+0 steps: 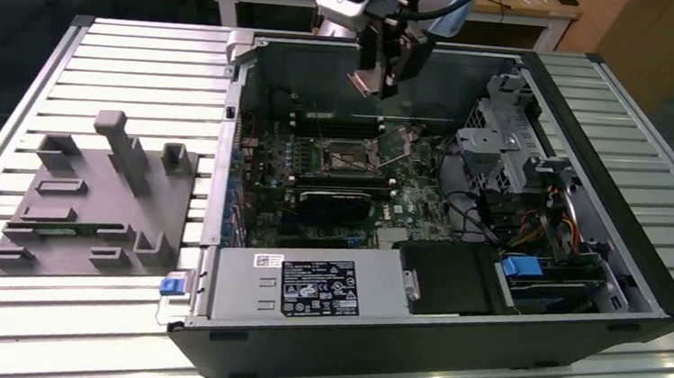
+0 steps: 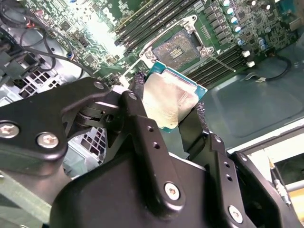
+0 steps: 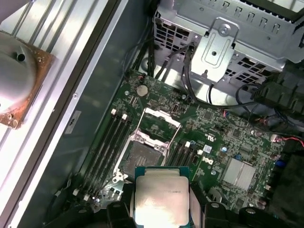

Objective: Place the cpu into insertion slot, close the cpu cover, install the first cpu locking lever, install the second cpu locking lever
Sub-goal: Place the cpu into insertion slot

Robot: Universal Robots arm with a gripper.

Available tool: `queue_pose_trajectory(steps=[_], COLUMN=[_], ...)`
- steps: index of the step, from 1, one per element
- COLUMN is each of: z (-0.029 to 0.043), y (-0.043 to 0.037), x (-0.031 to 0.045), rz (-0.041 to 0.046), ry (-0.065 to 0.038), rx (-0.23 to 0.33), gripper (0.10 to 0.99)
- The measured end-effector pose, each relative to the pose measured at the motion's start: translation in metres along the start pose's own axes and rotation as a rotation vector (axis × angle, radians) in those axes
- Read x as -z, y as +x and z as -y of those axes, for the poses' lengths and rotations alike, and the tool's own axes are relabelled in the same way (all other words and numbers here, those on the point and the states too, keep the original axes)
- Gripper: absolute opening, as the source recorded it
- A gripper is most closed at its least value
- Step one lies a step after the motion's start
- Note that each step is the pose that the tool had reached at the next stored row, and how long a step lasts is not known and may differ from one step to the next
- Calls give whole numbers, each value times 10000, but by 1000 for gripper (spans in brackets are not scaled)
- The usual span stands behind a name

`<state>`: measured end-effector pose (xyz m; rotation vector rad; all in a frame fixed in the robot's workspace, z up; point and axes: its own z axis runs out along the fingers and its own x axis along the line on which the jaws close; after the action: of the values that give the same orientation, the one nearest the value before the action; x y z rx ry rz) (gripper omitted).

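Pinching the cpu (image 3: pixel 161 199) in both wrist views, the hand (image 2: pixel 168 102) hangs above the open insertion slot (image 2: pixel 178 47).

There is one cpu (image 3: pixel 160 199); one open computer case (image 1: pixel 420 358) containing one motherboard (image 3: pixel 213 142), one cpu socket (image 3: pixel 140 156) and one labelled power supply (image 1: pixel 305 288); one grey moulded fixture (image 1: pixel 82 214); one slatted bench (image 1: pixel 142 56).
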<state>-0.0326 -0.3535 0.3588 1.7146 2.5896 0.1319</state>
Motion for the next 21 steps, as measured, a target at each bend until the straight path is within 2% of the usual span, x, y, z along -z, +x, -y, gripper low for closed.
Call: queue_pose_trajectory(steps=[21], z=[16], y=[5], x=[-30], rz=[132], ry=[-28], rx=[-1477], gripper=[541])
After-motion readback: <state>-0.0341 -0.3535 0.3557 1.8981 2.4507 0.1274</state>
